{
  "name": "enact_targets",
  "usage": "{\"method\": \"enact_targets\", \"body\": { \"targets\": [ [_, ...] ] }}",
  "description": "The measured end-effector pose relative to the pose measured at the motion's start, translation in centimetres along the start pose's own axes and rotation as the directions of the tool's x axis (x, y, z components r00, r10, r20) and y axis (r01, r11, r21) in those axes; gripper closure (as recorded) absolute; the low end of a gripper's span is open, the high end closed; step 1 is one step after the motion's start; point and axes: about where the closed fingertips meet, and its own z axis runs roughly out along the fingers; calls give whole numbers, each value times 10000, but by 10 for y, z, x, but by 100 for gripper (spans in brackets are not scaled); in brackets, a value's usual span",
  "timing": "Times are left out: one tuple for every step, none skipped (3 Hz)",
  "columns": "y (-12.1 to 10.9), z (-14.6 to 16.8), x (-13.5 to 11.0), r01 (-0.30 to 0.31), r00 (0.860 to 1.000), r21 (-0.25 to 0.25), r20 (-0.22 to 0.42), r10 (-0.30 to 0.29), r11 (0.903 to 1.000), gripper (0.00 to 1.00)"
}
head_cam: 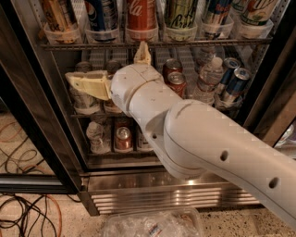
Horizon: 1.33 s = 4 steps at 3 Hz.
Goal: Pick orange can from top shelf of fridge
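The top shelf [208,42] of the fridge [175,196] is a steel-edged wire rack across the upper part of the view. Six cans stand on it in a row, each behind a clear plastic lip. From the left they are the orange can [58,14], a blue can [101,13], a red cola can [141,14], a green can [181,13], a blue-and-red can [217,11] and a green-and-white can [255,9]. The gripper [106,60] hangs just below the rack's front edge with its fingers spread, one tip up by the edge under the red cola can.

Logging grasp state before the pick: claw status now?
Claw: open, empty, just below the top shelf, lower right of the orange can.
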Motion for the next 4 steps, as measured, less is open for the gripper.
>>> {"method": "enact_targets", "body": {
  "targets": [
    [7,3,-15,-4,9999,-496,170,12,9988,0],
    [18,10,-34,19,9996,-971,297,10,9953,0],
    [34,20,-47,-10,9987,-1228,513,74,9924,0],
    [54,35,-48,-234,9968,-1161,734,321,9930,0]
  ]
}}
